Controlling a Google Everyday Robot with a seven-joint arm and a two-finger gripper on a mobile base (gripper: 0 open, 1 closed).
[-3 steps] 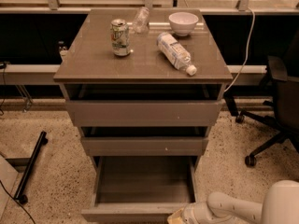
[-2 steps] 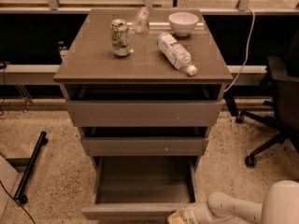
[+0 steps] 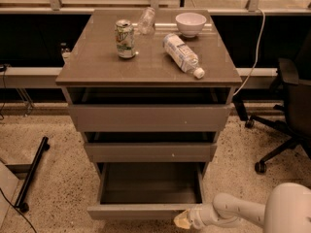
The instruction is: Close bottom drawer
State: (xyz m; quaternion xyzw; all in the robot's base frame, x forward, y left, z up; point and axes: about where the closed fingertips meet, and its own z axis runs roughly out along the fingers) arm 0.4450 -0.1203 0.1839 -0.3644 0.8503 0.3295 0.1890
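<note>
Down at the foot of the cabinet (image 3: 97, 62), the bottom drawer (image 3: 138, 211) stands pulled well out, its shallow grey box showing beneath the middle drawer (image 3: 150, 152). The gripper (image 3: 183, 220) sits low before the cabinet, at the right end of that drawer's front; whether it is open or closed cannot be told.
</note>
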